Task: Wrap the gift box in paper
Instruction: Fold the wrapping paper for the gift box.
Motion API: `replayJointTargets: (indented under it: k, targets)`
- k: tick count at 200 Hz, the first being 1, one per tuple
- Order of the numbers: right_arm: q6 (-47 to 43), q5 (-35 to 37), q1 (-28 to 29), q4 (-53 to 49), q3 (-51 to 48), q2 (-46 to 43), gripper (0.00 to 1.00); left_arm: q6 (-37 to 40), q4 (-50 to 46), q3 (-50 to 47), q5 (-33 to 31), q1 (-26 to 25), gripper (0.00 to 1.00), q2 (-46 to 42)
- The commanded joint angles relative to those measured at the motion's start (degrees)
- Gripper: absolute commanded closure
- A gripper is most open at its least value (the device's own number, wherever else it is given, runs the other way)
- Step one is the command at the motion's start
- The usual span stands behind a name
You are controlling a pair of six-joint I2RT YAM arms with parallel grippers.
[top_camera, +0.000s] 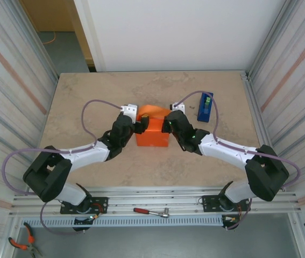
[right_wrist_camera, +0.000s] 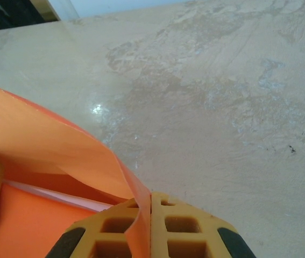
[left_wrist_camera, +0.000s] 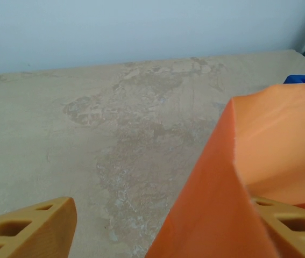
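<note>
The left gripper (top_camera: 137,128) stood at the left side of the parcel at the centre of the desk (top_camera: 87,97). Its fingers were spread. In the left wrist view, one finger (left_wrist_camera: 34,226) stood free over the bare desk, and the other lay against the underside of the folded sheet.

The paper (top_camera: 153,131) was draped over the gift box, with a loose flap rising on the far side. In the right wrist view the gift box (right_wrist_camera: 61,195) appeared only as a pale edge under the sheet.

The right gripper (top_camera: 168,126) was at the right side of the parcel, pressed together and pinching an edge of the paper. The blue tape dispenser (top_camera: 205,106) stood well apart, far right.

Hazards:
- If the left gripper closes off the fold line, the sheet will probably crease or the parcel will shift right.
- A pull by the right gripper against a held parcel could tear the thin sheet.
- No tape was visible on the folds, so a released flap would likely spring open.
</note>
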Motion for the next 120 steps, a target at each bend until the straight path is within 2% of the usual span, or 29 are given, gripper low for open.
replayJointTargets:
  k: [1, 32, 61, 82, 120]
  targets:
    - [0.7, -4.1, -0.3, -9.0, 3.0, 0.9, 0.92, 1.3, -0.7, 0.4, -3.7, -0.6, 0.29, 1.4]
    - [-0.3, -4.9, -1.5, -12.1, 7.5, -0.9, 0.56, 1.4, -1.1, -0.1, -5.1, -1.8, 0.33, 1.4]
    - [-0.6, -4.5, -2.1, -14.5, 10.0, -3.0, 0.33, 0.8, -1.3, -0.6, -5.2, -2.0, 0.36, 1.3]
    - [-0.2, -4.3, -2.2, -14.5, 9.7, -3.7, 0.26, 0.6, -1.3, -0.6, -5.4, -2.4, 0.37, 1.4]
    - [1.4, -3.6, -2.2, -11.6, 5.8, -3.0, 0.24, 0.4, -1.3, -0.6, -5.2, -2.5, 0.38, 1.6]
